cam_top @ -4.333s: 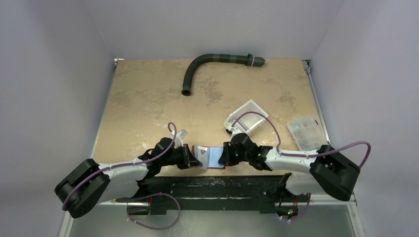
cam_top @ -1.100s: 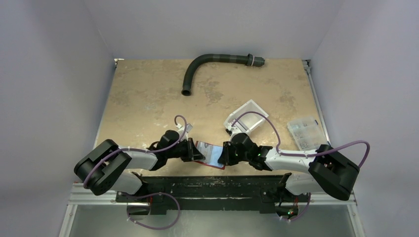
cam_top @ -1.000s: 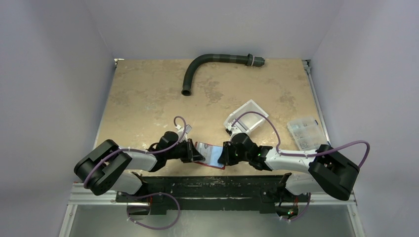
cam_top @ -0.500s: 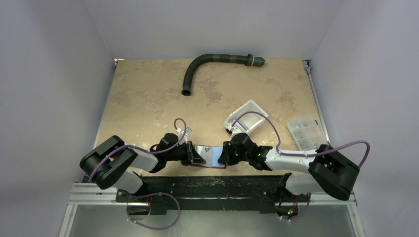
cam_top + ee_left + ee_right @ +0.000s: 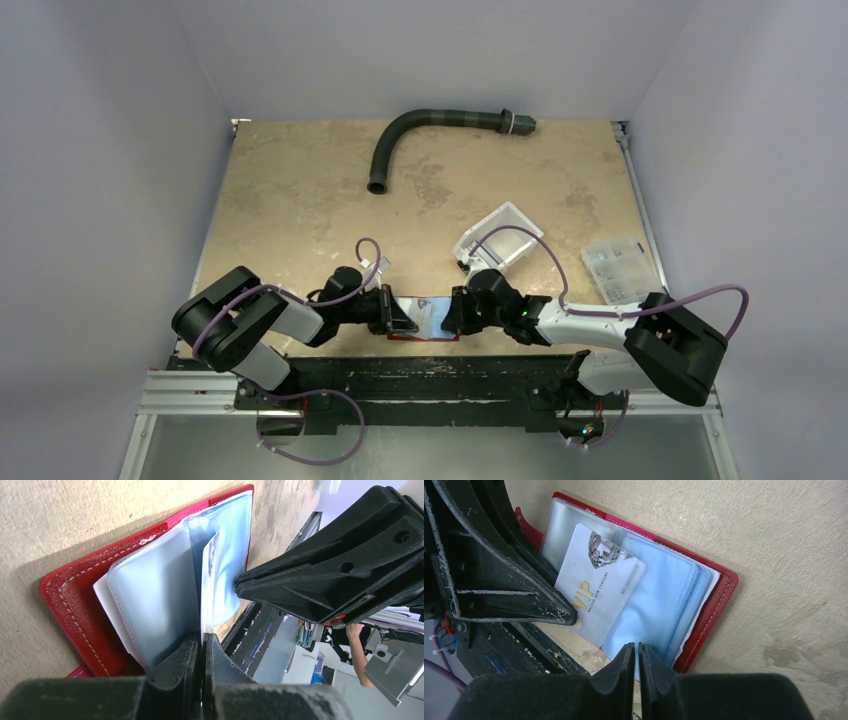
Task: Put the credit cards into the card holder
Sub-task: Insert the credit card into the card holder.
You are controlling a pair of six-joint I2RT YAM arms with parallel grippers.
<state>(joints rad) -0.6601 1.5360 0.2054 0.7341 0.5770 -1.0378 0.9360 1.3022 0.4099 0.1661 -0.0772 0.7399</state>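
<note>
The dark-red card holder (image 5: 432, 337) lies open near the table's front edge, between both grippers. It shows in the left wrist view (image 5: 75, 595) and the right wrist view (image 5: 720, 591). My left gripper (image 5: 204, 639) is shut on a whitish credit card (image 5: 209, 575), seen edge-on there. The right wrist view shows the card's face (image 5: 596, 600) marked VIP, its far corner tucked among the clear sleeves (image 5: 664, 595). My right gripper (image 5: 636, 647) is shut on the edge of a clear sleeve. In the top view my left gripper (image 5: 404, 318) and right gripper (image 5: 452, 313) face each other. No other cards show.
A dark curved hose (image 5: 430, 125) lies at the back. A white plastic bin (image 5: 500, 235) stands behind the right gripper. A clear compartmented box (image 5: 620, 268) sits at the right edge. A black rail (image 5: 430, 380) runs along the table's near edge.
My left arm has swung in toward the right, bringing the card against the sleeves. The card holder has turned a little flatter. The right arm has held still.
</note>
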